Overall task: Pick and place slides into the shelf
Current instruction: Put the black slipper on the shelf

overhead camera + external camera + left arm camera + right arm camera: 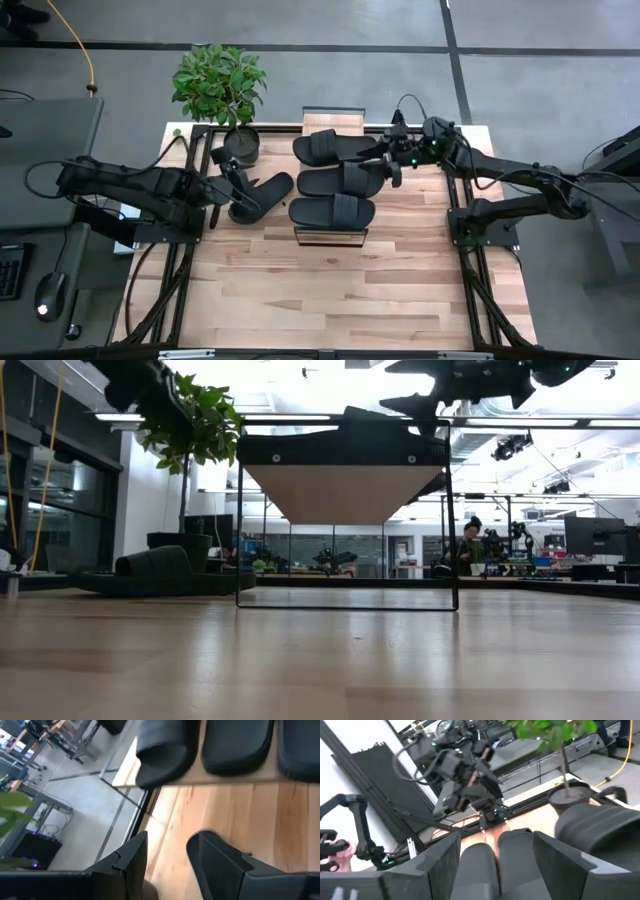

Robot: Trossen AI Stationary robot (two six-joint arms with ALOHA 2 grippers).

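1. the shelf (pixel 332 236) stands in the far middle part of the table (pixel 330 300), and three black slides lie on its top, side by side.
2. the far slide (pixel 335 147) lies a little turned, the middle slide (pixel 338 179) lies across the shelf, and the near slide (pixel 332 211) lies closest to the open part of the table.
3. the fourth slide (pixel 262 193) is not on the shelf; it is to the left of it, near the plant pot (pixel 241 146), lying flat on the table, turned at an angle.
4. the left gripper (pixel 238 190) is well above this fourth slide, and its jaws are partly apart. in the left wrist view the two fingers (pixel 220 865) have a gap between them with table wood behind; they do not clamp the slide.
5. the right gripper (pixel 385 165) is over the right end of the shelf, between the far and the middle slide. its jaws are partly apart, and in the right wrist view the slides' soles show between the fingers (pixel 437 865).
6. in the low view the shelf (pixel 345 480) is seen as a wood top on a thin dark frame.
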